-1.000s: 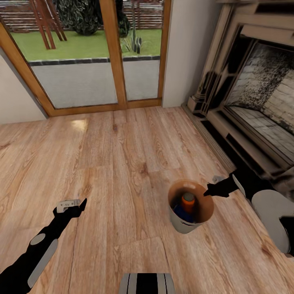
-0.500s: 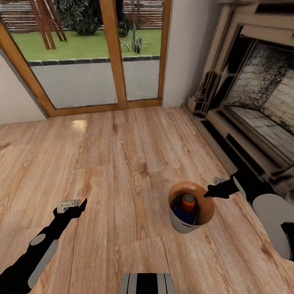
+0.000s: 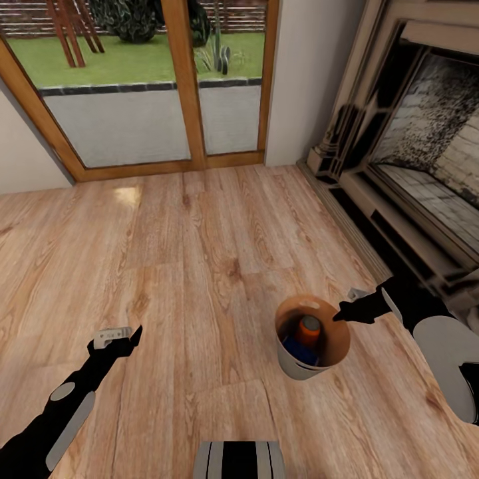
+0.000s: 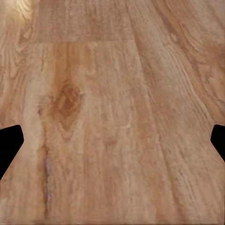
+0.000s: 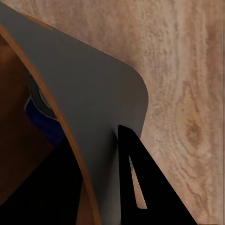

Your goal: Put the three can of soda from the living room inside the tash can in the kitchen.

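Nearest to me, the top of the robot's base [image 3: 239, 460] showed at the bottom edge of the head view. My left gripper [image 3: 118, 336] hung over the bare wood plank floor [image 3: 199, 253] with nothing between its fingers; in the left wrist view the two dark fingertips [image 4: 9, 145] sat at opposite edges, spread wide over the planks.

A little further on, to my right, the tash can [image 3: 293, 364] was pinched at its rim by my right gripper [image 3: 340, 313]. In the right wrist view one finger lay inside the bin and the other finger [image 5: 140, 187] lay against its grey outer wall [image 5: 93, 108], so the wall was clamped between them. The bin looked lifted clear of the floor, though I could not be certain.

Inside it an orange can [image 3: 308, 330] stood upright with its silvery top showing, and a blue can [image 3: 295, 348] lay lower down just beside it. I could not make out a third can for sure.

Beyond that, the fireplace [image 3: 426, 153] ran along the right side, and the wood-framed glass doors [image 3: 186, 86] stood at the far wall, with grass [image 3: 100, 60] outside.
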